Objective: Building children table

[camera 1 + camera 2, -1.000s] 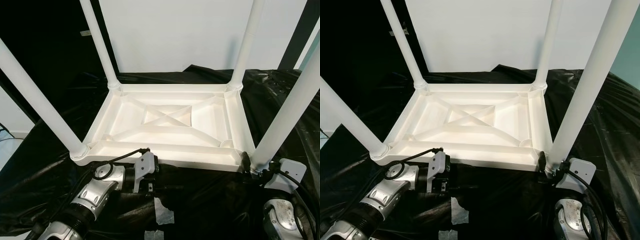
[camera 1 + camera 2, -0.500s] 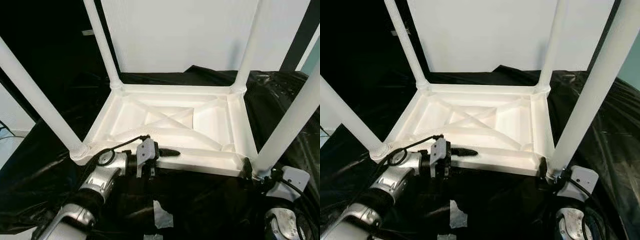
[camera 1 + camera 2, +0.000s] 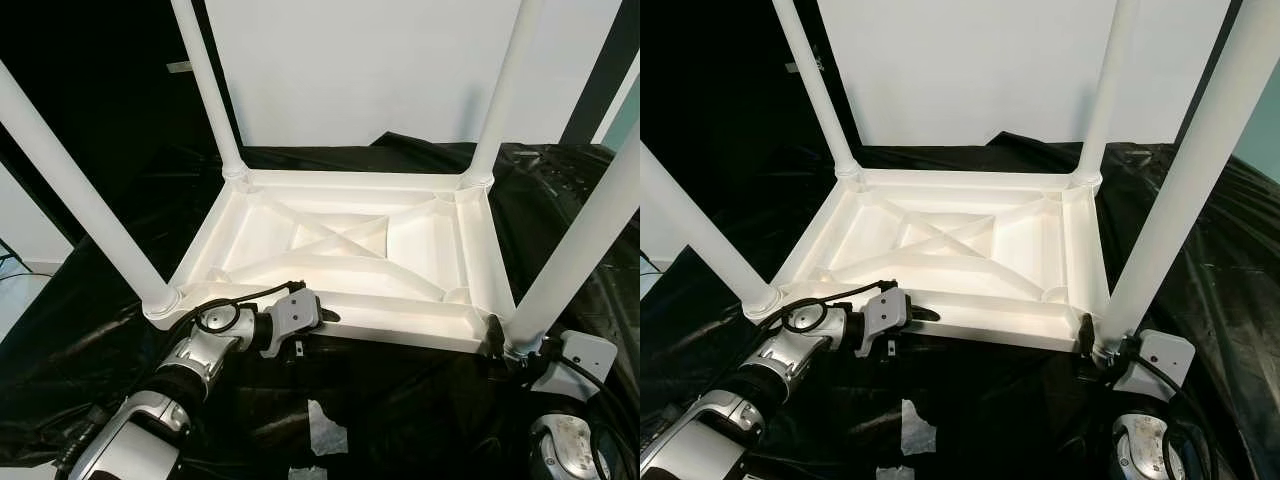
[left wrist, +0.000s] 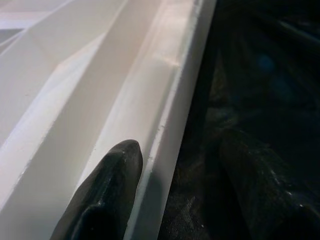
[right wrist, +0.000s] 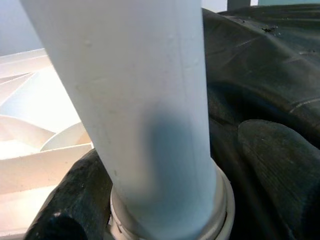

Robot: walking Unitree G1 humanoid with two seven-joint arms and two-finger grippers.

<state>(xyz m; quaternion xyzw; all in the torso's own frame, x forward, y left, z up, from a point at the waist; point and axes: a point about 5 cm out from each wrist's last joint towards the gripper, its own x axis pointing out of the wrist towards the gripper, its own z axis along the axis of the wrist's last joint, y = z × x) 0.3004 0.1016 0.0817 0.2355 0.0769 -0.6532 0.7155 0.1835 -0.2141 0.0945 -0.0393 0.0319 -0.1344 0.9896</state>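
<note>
Since a second ago my left gripper (image 3: 322, 317) has come down onto the near rim and now straddles it, one finger (image 4: 107, 195) inside the channel, the other outside against the black sheet (image 3: 400, 400). Its jaws stand apart around the rim, not visibly pinching yet. The upturned children table (image 3: 340, 250) lies on that sheet, four legs up. My right gripper (image 5: 165, 210) stands open around the near right leg (image 3: 575, 240) at its socket, probably to steady it. Room is tight along the near edge; the far side lies open.
</note>
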